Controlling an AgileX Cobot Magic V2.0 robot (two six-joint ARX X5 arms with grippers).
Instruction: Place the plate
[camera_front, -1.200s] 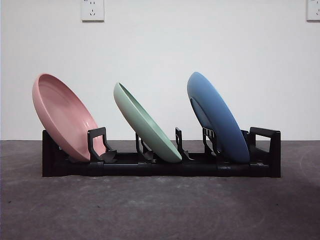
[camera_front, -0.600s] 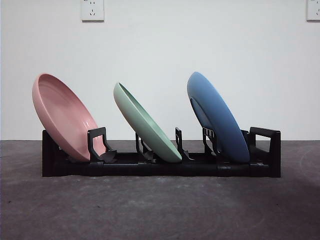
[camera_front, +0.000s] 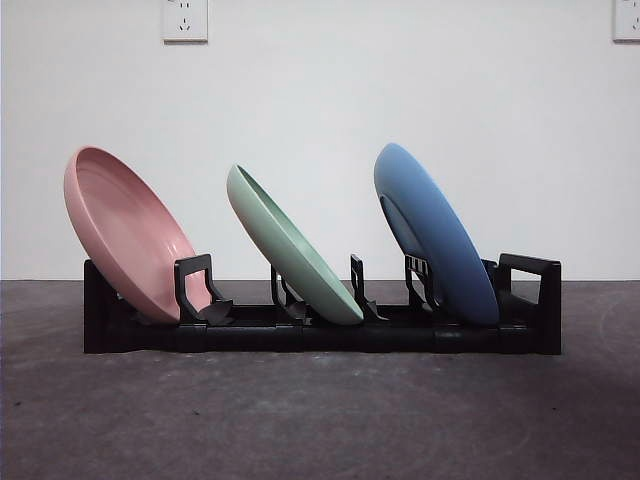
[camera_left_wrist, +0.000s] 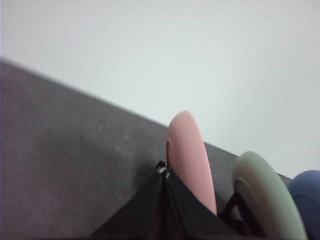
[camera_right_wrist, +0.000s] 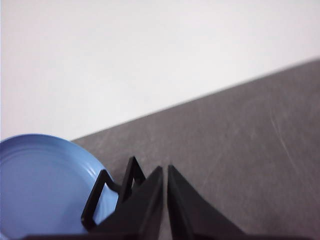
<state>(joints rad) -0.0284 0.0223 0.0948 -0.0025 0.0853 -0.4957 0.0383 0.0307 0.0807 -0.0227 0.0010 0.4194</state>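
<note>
Three plates lean in a black rack (camera_front: 300, 338) on the dark table: a pink plate (camera_front: 128, 232) at the left end, a green plate (camera_front: 290, 248) in the middle and a blue plate (camera_front: 433, 232) at the right. In the left wrist view my left gripper (camera_left_wrist: 164, 172) is shut and empty, held back from the pink plate (camera_left_wrist: 190, 157), with the green plate (camera_left_wrist: 267, 195) and blue plate (camera_left_wrist: 307, 192) beyond. In the right wrist view my right gripper (camera_right_wrist: 165, 170) is shut and empty, beside the blue plate (camera_right_wrist: 42, 185) and the rack's end handle (camera_right_wrist: 107, 197). Neither arm shows in the front view.
A white wall stands behind the table, with sockets (camera_front: 185, 18) high up. Bare dark tabletop (camera_front: 320, 420) lies in front of the rack and to both sides of it.
</note>
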